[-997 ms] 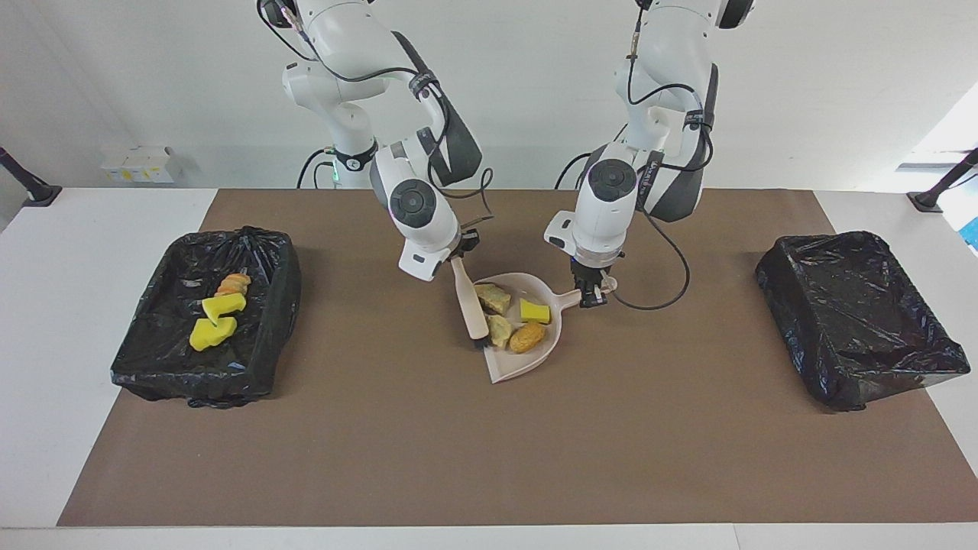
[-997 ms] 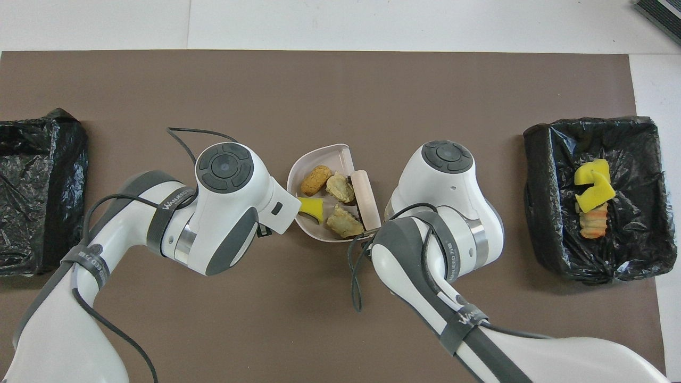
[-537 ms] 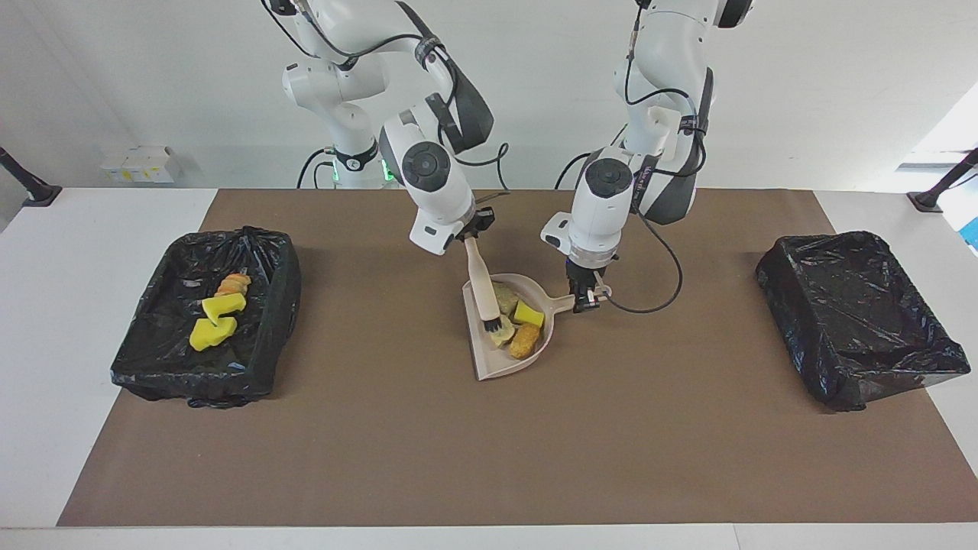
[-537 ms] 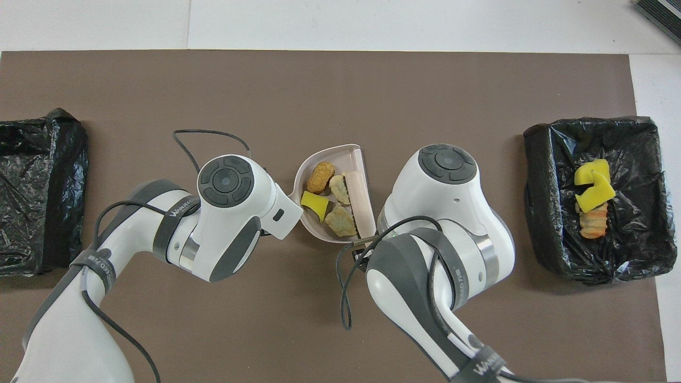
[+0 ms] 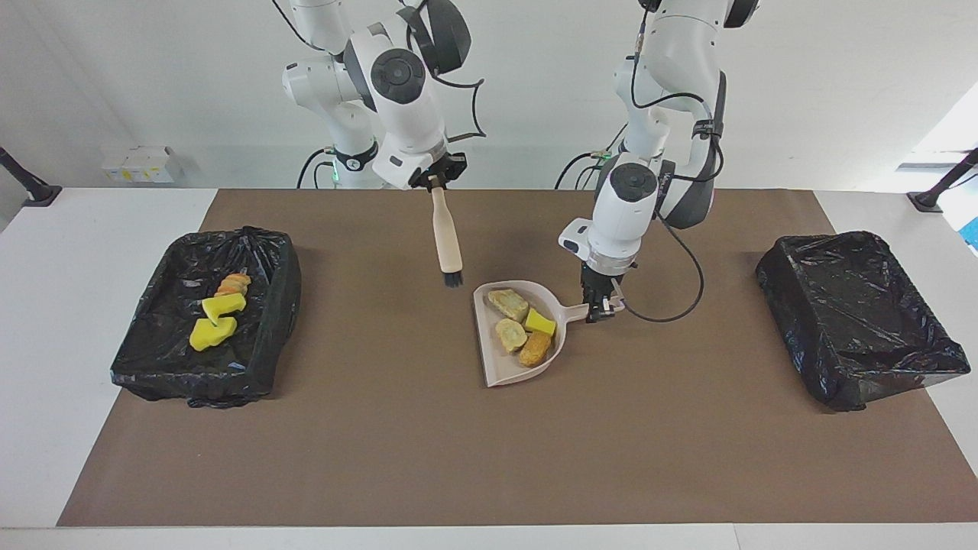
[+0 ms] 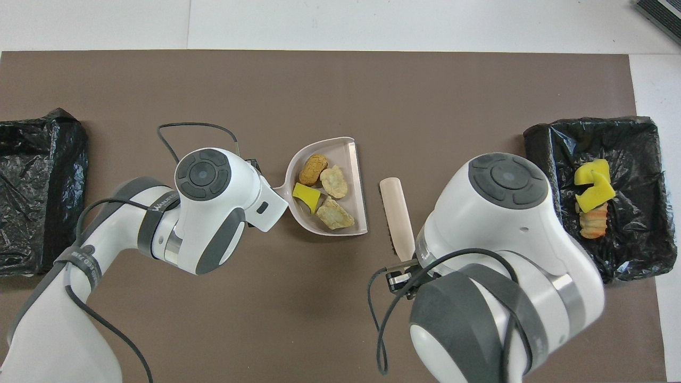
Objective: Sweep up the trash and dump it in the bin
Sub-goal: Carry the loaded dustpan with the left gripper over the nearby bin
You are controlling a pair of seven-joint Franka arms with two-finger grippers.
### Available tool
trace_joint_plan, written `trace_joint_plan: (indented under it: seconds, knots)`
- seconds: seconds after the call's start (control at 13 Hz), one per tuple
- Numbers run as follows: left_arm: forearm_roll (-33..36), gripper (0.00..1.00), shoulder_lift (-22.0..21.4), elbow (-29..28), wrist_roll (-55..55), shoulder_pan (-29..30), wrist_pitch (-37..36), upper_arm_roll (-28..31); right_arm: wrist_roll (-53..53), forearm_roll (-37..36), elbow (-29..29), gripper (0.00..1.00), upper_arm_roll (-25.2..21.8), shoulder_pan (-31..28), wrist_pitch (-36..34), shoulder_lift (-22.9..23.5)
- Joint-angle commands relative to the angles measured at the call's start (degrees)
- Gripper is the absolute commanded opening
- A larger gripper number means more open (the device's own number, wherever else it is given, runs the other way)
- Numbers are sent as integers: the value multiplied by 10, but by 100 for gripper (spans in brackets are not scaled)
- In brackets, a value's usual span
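Beside the left claw (image 5: pixel 603 312), which is clenched on the dustpan (image 5: pixel 489 367) handle, four scraps of trash (image 5: pixel 521 331) lie gathered in the pan: sweeping appears complete, dumping remains. Two pale crumbly chunks, one orange-brown piece and one yellow sponge bit (green-backed) sit loose, touching. Over the mat, the right claw (image 5: pixel 435 182) grasps the brush (image 5: pixel 445 237), bristles down. One bin (image 5: pixel 279 305) toward the right arm's end holds scraps; the other bin (image 5: pixel 856 321) shows none.

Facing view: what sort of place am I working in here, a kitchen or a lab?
Most likely a robotics lab bench, not a kitchen: a white table under a brown mat, two bag-lined bins at its ends, bare white wall.
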Motion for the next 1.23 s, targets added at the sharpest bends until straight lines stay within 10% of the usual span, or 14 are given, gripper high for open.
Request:
trace_joint_plan:
  seconds: [0.0, 1.15]
  knots:
    - [-29, 0, -15, 56, 55, 37, -84, -3, 63, 1, -27, 0, 8, 2, 26, -16]
    - [-22, 0, -45, 143, 470, 373, -204, 5, 249, 82, -98, 0, 10, 246, 301, 126]
